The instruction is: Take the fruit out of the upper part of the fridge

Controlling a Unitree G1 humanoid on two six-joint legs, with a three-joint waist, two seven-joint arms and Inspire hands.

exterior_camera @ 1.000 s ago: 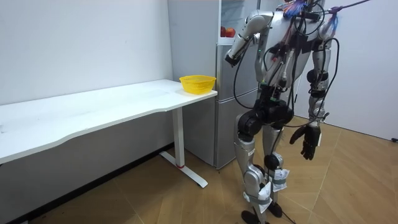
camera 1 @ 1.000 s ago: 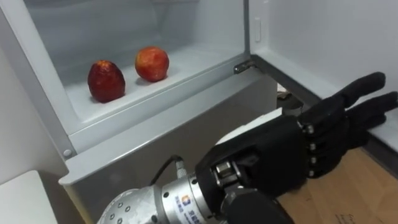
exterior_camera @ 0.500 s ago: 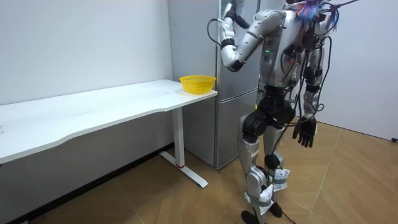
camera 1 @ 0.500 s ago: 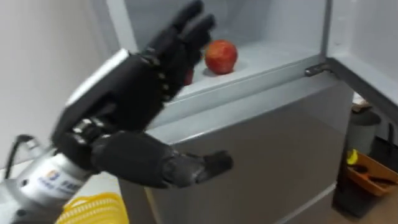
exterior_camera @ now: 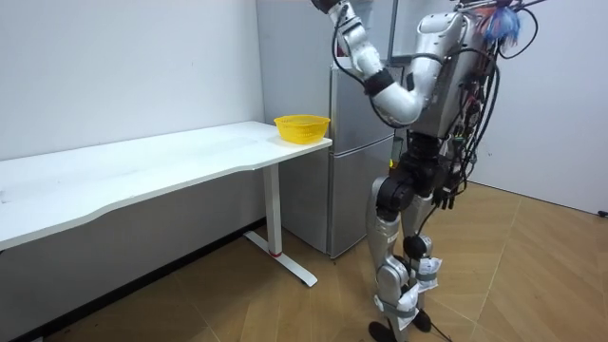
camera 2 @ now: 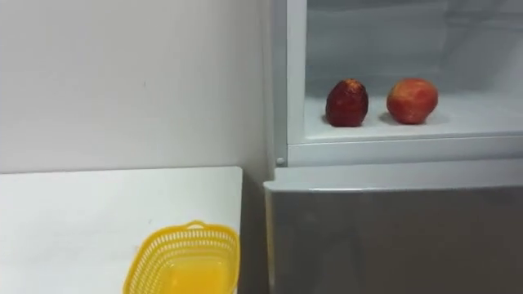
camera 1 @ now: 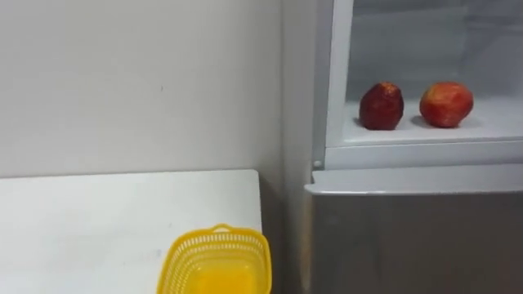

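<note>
The upper fridge compartment (camera 1: 425, 137) stands open. On its white shelf lie two red fruits: a dark red one (camera 1: 381, 106) on the left and a lighter, rounder apple (camera 1: 446, 104) on the right, a little apart. In the room view I stand right before the fridge (exterior_camera: 356, 161). My left arm is raised high, and my left hand (exterior_camera: 330, 5) is cut off by the top edge. My right hand (exterior_camera: 445, 194) hangs low beside my hip, mostly hidden by my body. Neither hand holds a fruit.
A yellow mesh basket (camera 1: 216, 263) sits at the end of the white table (camera 1: 98, 220), just left of the fridge. The closed grey lower fridge door (camera 1: 417, 237) lies below the shelf. A plain white wall rises behind the table.
My left hand has risen from in front of the fruits and out of the eye view. The camera has swung left, so the basket and table now show. The fruits have not moved.
</note>
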